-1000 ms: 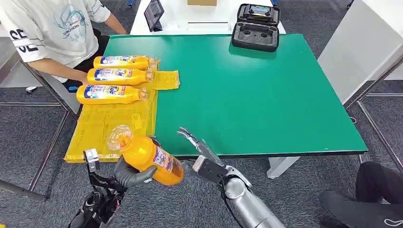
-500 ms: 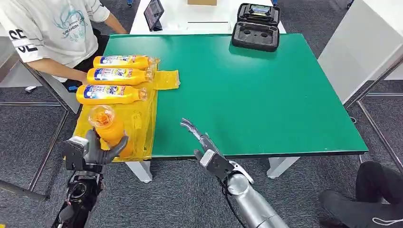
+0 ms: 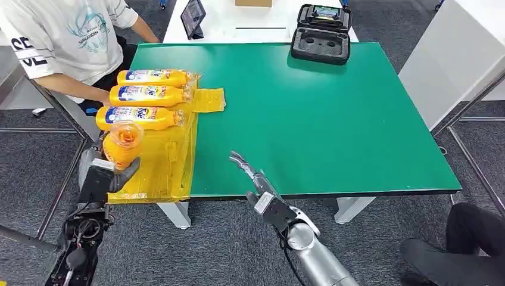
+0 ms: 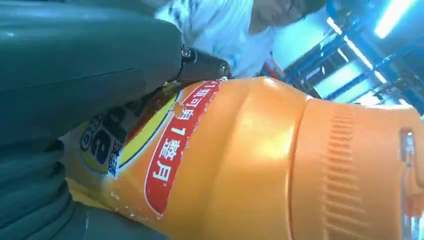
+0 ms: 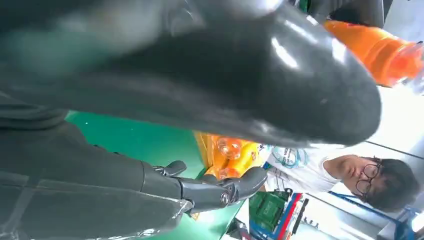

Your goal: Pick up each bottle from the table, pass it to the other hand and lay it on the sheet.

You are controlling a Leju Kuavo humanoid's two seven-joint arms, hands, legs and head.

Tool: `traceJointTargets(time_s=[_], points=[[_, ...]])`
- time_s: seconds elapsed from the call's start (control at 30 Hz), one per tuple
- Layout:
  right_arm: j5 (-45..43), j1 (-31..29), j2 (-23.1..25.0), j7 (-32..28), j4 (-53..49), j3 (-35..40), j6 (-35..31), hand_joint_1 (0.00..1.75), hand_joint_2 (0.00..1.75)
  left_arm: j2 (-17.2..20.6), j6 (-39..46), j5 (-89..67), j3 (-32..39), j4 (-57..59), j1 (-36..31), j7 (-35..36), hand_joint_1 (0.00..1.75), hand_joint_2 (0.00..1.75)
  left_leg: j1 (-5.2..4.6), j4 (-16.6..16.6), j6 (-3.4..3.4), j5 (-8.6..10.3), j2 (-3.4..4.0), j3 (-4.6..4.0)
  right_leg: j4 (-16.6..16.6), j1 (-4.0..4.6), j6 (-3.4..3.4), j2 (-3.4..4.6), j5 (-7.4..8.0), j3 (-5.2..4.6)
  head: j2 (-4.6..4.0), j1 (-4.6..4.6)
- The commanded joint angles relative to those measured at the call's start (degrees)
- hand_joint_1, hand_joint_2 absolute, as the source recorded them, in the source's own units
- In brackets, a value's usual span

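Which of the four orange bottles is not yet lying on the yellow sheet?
The bottle gripped by the left hand, held above the sheet at its near end. The other three bottles lie side by side at the far end.

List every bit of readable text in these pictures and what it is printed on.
"1瓶可萄1整月": my best reading of the partly blurred red band on the bottle held by the left robot hand.
Large dark letters on that bottle's label: cut off by the hand, unreadable.
Labels on the three bottles lying on the sheet: "Tide"; the rest is too small to read.
Print on the person's shirt: cut off, too small.
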Motion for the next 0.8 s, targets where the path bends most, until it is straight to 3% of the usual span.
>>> traceJointTargets(time_s=[0.03, 0.17, 0.47, 0.8], points=[[-2.0, 0.1, 0.4, 1.0, 2.5, -0.7, 2.1, 0.00, 0.00, 5.8, -1.1, -20.0, -6.3, 4.1, -7.3, 8.6, 1.75, 1.75, 0.08, 0.0, -0.09, -0.01, -0.10, 0.05, 0.0, 0.08, -0.08, -0.11, -0.04, 0.09, 0.00, 0.00], [-1.1, -0.1, 0.7, 1.1, 3.1, -0.7, 1.9, 0.00, 0.00, 6.1, -8.8, -23.0, -11.4, 7.4, -10.5, 8.6, 1.75, 1.75, 0.15, 0.0, -0.14, -0.02, -0.14, 0.21, -0.1, 0.15, -0.13, -0.16, -0.05, 0.28, 0.00, 0.00], [1.0, 2.0, 0.6, 2.4, 1.1, -0.6, 2.2, 0.00, 0.00, 5.6, -13.7, -25.8, -17.2, 13.9, -16.2, 10.6, 1.75, 1.75, 0.08, 0.0, -0.11, -0.01, -0.18, 0.09, 0.0, 0.08, -0.08, -0.19, -0.07, 0.17, 0.00, 0.00], [1.6, 2.8, 1.0, 3.0, 1.0, -0.8, 2.3, 0.00, 0.00, 4.5, -16.0, -26.7, -18.8, 16.3, -18.5, 11.5, 1.75, 1.75, 0.07, 0.0, -0.09, 0.00, -0.08, 0.05, 0.0, 0.07, -0.06, -0.09, -0.03, 0.09, 0.00, 0.02]])
